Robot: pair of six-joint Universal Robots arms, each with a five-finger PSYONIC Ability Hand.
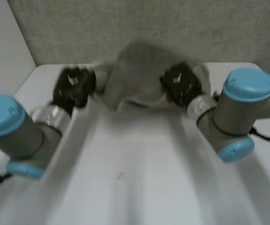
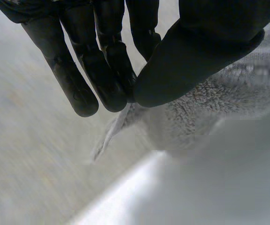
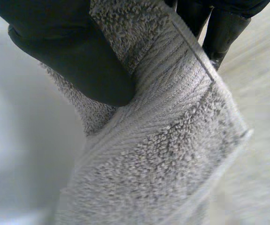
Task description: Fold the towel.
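The towel (image 1: pixel 135 77) hangs between left hand (image 1: pixel 73 89) and right hand (image 1: pixel 181 83) (one at each end), above the table's (image 1: pixel 135 183) far edge.

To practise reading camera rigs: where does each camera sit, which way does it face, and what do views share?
Head view: behind and between the arms, looking down at the table; both arms, left hand and right hand show.
Left wrist view: on the left wrist, looking along the palm; its fingers and thumb pinch the towel.
Right wrist view: on the right wrist, same way; its thumb clamps the towel.
All share the towel.
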